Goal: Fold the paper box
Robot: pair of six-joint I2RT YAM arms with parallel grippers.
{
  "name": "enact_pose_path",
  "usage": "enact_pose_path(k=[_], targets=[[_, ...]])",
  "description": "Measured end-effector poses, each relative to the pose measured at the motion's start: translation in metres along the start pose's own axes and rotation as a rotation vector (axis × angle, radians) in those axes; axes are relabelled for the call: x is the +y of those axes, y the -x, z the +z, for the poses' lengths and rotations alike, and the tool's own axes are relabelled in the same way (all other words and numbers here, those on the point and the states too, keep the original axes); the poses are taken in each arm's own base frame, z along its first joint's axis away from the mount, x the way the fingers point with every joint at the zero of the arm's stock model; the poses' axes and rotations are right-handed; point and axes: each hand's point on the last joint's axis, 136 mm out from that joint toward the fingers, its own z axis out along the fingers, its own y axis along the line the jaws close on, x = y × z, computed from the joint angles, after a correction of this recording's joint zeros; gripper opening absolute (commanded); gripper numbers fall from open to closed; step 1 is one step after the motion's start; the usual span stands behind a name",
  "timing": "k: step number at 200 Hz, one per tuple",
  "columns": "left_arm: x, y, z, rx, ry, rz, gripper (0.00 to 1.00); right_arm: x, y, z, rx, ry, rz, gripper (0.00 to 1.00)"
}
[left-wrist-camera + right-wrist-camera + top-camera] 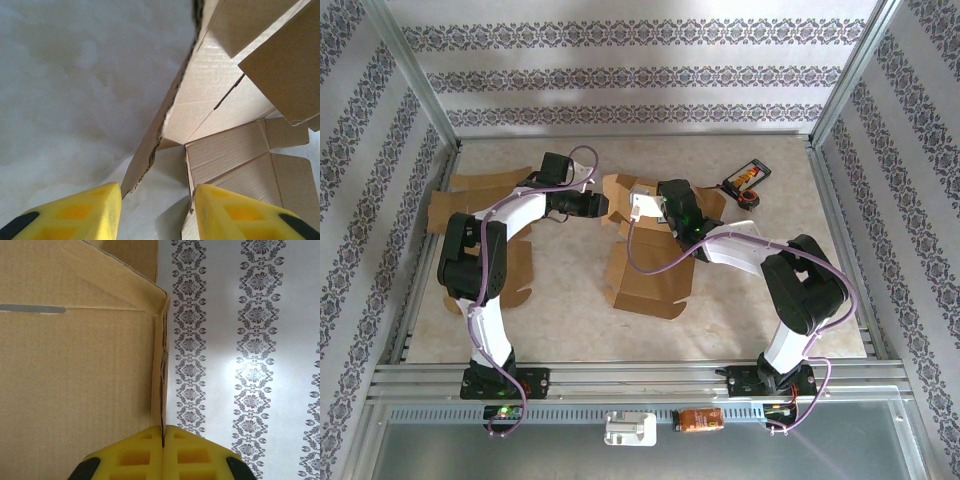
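Top view, box: the paper box (650,280) stands half folded at the middle of the counter (770,300). Flat cardboard sheets (470,195) lie well left of it.
Top view, arms: the left gripper (592,206) is at the box's left edge and the right gripper (642,205) is over the box's upper middle.
Left wrist view: the left gripper (157,195) is released. A ragged box wall enters the gap between its jaws.
Right wrist view: the right gripper (162,432) is clenched, grasping a thin wall edge below the box corner.
Advice: I would have the right gripper hold firm, then close the left low on its wall and bend along the crease.
Difference: the top view gives the flap layout, and the wrist views give the grip.
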Motion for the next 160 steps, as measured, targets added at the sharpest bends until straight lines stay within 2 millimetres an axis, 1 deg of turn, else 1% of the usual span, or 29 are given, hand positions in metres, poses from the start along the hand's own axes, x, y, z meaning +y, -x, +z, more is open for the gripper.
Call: enact_pose_path(k=[20,58,65,76,80,83,91,99,119,130,143,144,145,149,150,157,160], targets=[[0.001,0.006,0.003,-0.014,-0.002,0.010,0.40,0.000,0.000,0.000,0.003,-0.001,0.000,0.00],[0.006,0.025,0.013,-0.046,0.005,0.032,0.37,0.000,0.000,0.000,0.005,-0.002,-0.001,0.00],[0.007,0.027,0.014,-0.049,0.007,0.035,0.34,0.000,0.000,0.000,0.005,-0.002,0.000,0.00],[0.007,0.032,0.015,-0.055,0.008,0.046,0.28,0.000,0.000,0.000,0.005,-0.001,-0.001,0.00],[0.007,0.034,0.015,-0.058,0.009,0.054,0.24,0.001,0.000,-0.001,0.005,0.000,-0.002,0.00],[0.007,0.035,0.015,-0.061,0.010,0.057,0.19,0.001,0.000,-0.001,0.006,0.000,-0.002,0.00],[0.006,0.039,0.016,-0.065,0.010,0.071,0.08,0.001,0.000,-0.001,0.009,0.001,-0.004,0.00],[0.002,0.042,0.017,-0.070,0.004,0.089,0.00,0.001,0.001,-0.001,0.011,0.001,-0.005,0.01],[-0.009,0.045,0.021,-0.071,-0.002,0.152,0.00,-0.002,0.002,-0.002,0.029,-0.011,-0.007,0.01],[-0.012,0.045,0.023,-0.070,0.015,0.181,0.00,-0.006,0.000,-0.002,0.047,-0.021,-0.005,0.02],[-0.015,0.045,0.028,-0.077,0.042,0.234,0.00,-0.010,0.000,-0.003,0.069,-0.034,0.000,0.13],[-0.015,0.045,0.029,-0.078,0.045,0.239,0.00,-0.010,0.000,-0.003,0.071,-0.035,0.000,0.14],[-0.016,0.046,0.029,-0.080,0.048,0.248,0.00,-0.011,0.000,-0.003,0.071,-0.036,0.000,0.18],[-0.017,0.046,0.031,-0.090,0.057,0.272,0.00,-0.012,0.001,-0.003,0.076,-0.039,0.000,0.24],[-0.018,0.046,0.031,-0.092,0.059,0.277,0.00,-0.012,0.002,-0.003,0.076,-0.039,-0.002,0.24],[-0.021,0.046,0.034,-0.109,0.068,0.325,0.00,-0.012,0.006,-0.004,0.071,-0.042,0.001,0.34],[-0.024,0.045,0.035,-0.116,0.069,0.343,0.00,-0.012,0.008,-0.004,0.069,-0.041,0.004,0.36]])
